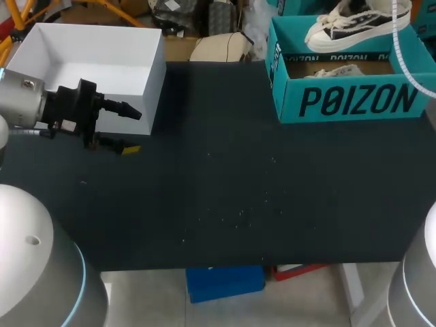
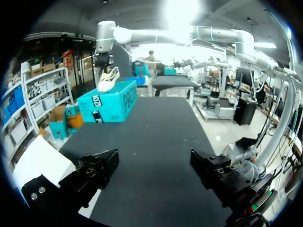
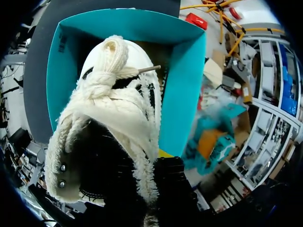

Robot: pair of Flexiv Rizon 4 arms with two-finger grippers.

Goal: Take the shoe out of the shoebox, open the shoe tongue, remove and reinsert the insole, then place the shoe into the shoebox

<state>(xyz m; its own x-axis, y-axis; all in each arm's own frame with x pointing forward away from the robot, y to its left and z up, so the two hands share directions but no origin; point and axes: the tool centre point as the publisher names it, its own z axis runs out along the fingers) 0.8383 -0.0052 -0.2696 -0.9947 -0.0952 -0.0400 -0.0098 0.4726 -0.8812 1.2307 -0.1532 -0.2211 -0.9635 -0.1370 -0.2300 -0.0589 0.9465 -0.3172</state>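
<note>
**Right gripper** (image 3: 147, 165): closed on the shoe (image 1: 354, 24) at its collar, with fleece lining and white laces bunched against the fingers (the inner finger was mostly hidden by lining, so I could not confirm how deep the bite went).

**Shoe:** it hung in the air above the teal shoebox (image 1: 354, 102), which stood at the bench's (image 1: 238, 191) far right corner. The sole appeared to be above the rim.

**Left gripper** (image 1: 131, 131): spread wide and holding nothing, near the bench's left edge, just in front of the white box (image 1: 146, 75).

**Step in hand:** I judged this to be putting the shoe into the box. To do it well, I would lower the shoe into the shoebox and let it go. I would set it down sole-first. A collar grip could let the toe sag, so the lowering should be slow and level.

**Obstructions:**
- A second shoe (image 1: 334, 70) lay inside the shoebox beneath the held one, and dangling laces might snag on it.
- The shoebox's near wall could catch the shoe on its way down.
- The white box occupied the far left corner, well apart from the likely path.
</note>
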